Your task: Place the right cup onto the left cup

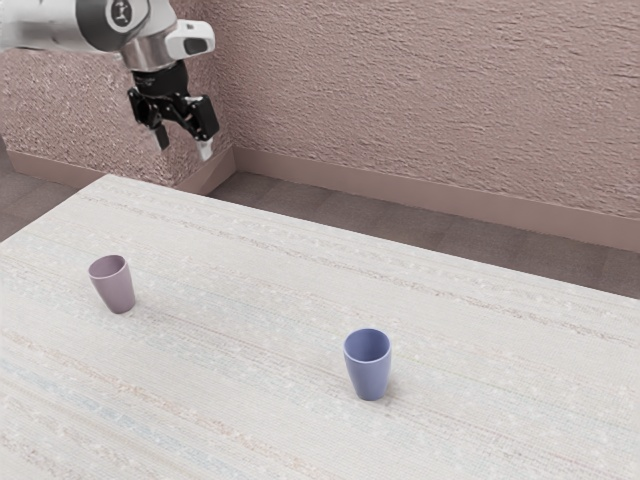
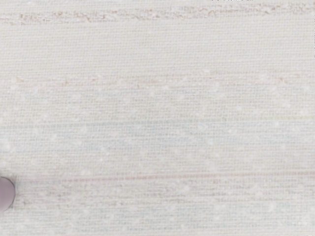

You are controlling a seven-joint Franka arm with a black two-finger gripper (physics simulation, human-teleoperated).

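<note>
Item: blue cup [image 1: 368, 375], lower part of the exterior view, just right of centre; upright, mouth up, tapering to its foot. Item: mauve cup [image 1: 116, 290], left side, farther back on the table [image 1: 250, 410]; same form. Handling, judged: light, stiff, smooth-walled, inclined to slip or tip if nudged. Suggested hold: opposite sides just below the rim, squarely, with moderate pressure. Item: end effector [image 1: 182, 147], upper left, farthest; fingers wide apart, nothing between them.
</note>
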